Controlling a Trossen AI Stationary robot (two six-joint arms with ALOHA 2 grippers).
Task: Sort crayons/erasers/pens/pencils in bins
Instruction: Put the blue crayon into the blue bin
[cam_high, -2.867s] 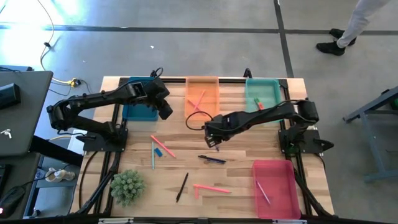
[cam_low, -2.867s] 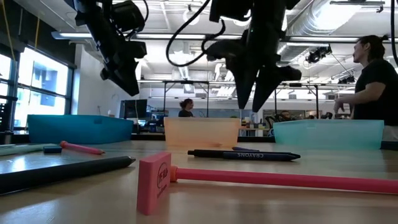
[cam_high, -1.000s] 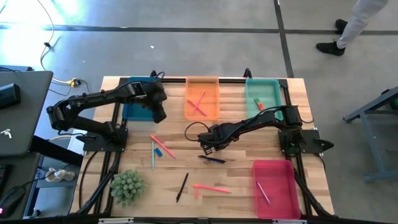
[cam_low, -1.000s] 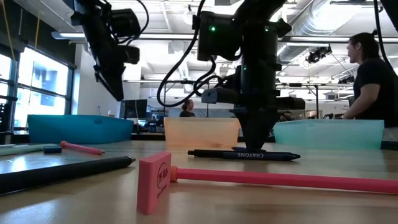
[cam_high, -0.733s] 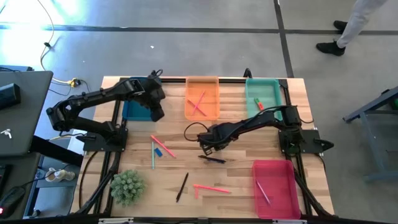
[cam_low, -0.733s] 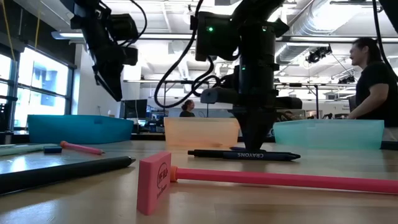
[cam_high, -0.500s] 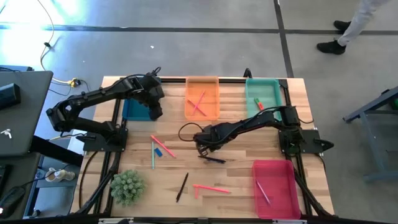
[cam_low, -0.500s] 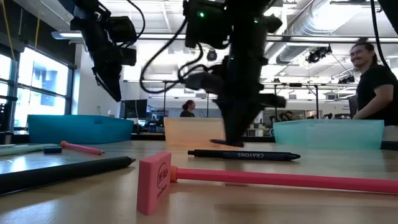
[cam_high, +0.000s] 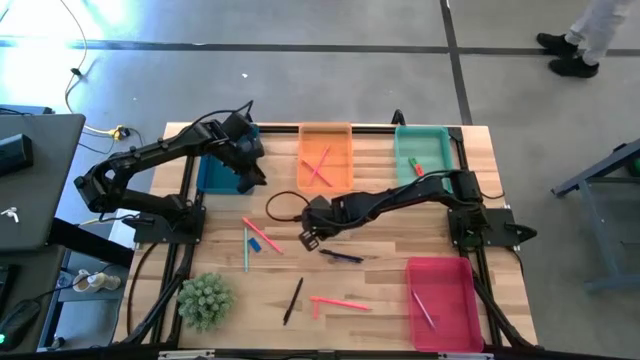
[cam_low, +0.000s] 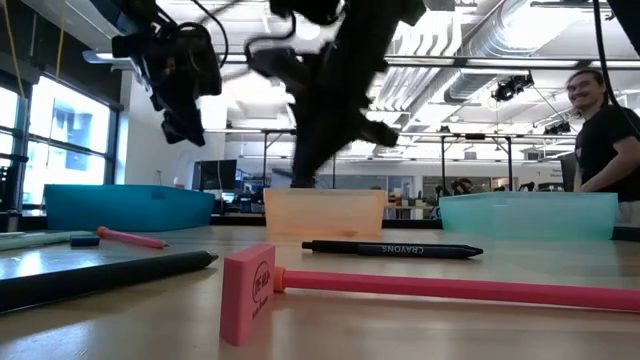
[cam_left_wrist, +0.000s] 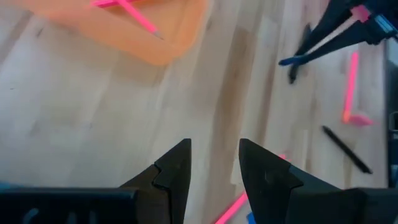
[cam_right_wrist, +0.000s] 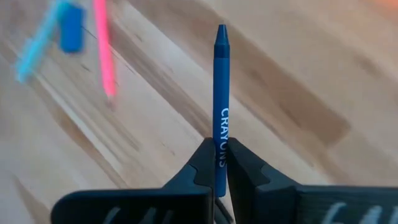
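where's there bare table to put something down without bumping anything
Bare wood lies between the orange bin and the red-pink bin, right of the right gripper, which is shut on a blue crayon. The patch by the plant and pink sticks is crowded.

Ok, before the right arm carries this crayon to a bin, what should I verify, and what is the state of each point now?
1. Blue crayon gripped by right gripper: ok, pinched near one end.
2. Crayon clear of the table: cannot tell.
3. Left gripper out of the way: ok, above the dark blue bin, fingers apart, empty.
4. Dark crayon lying on the table untouched: ok.
5. Which bin takes crayons: cannot tell; orange bin holds pink sticks.
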